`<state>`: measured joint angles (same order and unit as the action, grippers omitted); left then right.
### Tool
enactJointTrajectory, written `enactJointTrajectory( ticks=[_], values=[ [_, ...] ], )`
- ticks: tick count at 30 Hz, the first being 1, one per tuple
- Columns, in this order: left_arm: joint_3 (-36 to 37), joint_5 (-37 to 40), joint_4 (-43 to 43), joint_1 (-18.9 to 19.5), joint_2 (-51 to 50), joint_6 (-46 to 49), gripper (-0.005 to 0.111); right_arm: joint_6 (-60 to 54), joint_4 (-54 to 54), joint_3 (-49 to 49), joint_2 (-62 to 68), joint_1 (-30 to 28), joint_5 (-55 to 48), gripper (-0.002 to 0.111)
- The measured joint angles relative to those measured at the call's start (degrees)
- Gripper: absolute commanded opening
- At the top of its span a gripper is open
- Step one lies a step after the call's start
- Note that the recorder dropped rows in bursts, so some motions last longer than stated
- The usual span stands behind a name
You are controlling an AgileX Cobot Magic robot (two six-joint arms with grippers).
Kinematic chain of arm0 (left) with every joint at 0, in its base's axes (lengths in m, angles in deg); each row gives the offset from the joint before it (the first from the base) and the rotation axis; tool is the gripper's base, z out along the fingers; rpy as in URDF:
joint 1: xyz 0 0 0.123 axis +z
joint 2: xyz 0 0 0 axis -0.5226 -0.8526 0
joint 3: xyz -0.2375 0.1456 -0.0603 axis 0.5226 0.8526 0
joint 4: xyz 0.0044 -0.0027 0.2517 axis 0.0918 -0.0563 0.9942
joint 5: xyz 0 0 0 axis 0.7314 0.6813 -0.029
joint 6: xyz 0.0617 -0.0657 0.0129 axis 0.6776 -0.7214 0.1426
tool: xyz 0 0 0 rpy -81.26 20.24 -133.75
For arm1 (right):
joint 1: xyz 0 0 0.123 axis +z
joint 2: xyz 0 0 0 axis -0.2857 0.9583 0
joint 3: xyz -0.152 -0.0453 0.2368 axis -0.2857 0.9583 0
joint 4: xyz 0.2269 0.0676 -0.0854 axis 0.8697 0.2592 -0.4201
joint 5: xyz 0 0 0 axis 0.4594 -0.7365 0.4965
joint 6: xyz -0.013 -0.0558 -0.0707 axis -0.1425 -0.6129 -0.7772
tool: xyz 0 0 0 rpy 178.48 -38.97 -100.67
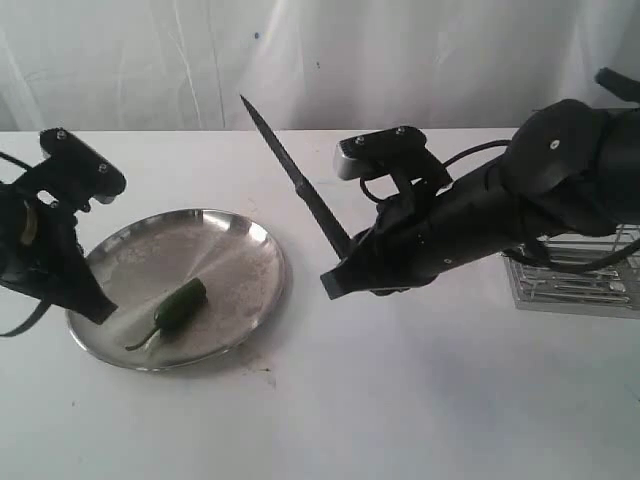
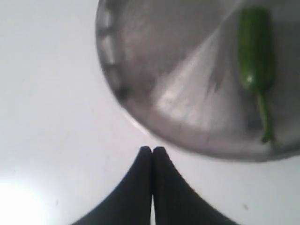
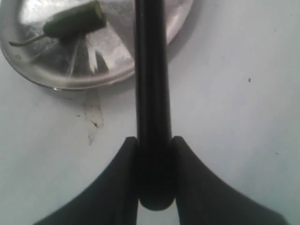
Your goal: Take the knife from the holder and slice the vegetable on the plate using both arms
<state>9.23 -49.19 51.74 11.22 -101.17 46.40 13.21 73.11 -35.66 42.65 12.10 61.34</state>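
We see one steel plate [image 1: 215, 235] holding one green chilli [image 1: 180, 303] with its tip cut off. Right jaws clench one black knife [image 1: 300, 190]; left jaws sit pressed together, empty, near the plate's rim.

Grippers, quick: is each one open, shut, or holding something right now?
Left gripper: shut, holding nothing, just outside the rim of the plate.
Right gripper: shut on the handle of the knife, blade tilted upward.

The slim black knife [image 1: 297, 178] is clamped by its handle in the right gripper [image 1: 343, 264], its blade slanting upward beside the shiny steel plate [image 1: 250, 248]. On the plate lies the dark green vegetable [image 1: 180, 303], its tip cut off (stem attached). The wire holder [image 1: 575, 285] stands partly hidden behind the right arm.
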Motion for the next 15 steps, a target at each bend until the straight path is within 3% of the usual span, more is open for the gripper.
enactJointTrajectory(
  ticks=[4,9,15],
  values=[
    [-5.9,12.43,-11.28,0.0,-2.54,9.87,0.0,3.86,-4.53,-0.13,0.0,0.0,-2.27,0.0],
    [-8.04,13.16,-31.04,-0.34,-5.28,31.79,0.006,4.6,-6.03,-0.13,0.09,0.0,-6.55,0.0],
    [-7.27,8.13,-35.07,-0.42,-8.03,43.29,0.05,6.6,-6.26,-0.13,0.09,0.0,-7.25,0.0]
  ],
)
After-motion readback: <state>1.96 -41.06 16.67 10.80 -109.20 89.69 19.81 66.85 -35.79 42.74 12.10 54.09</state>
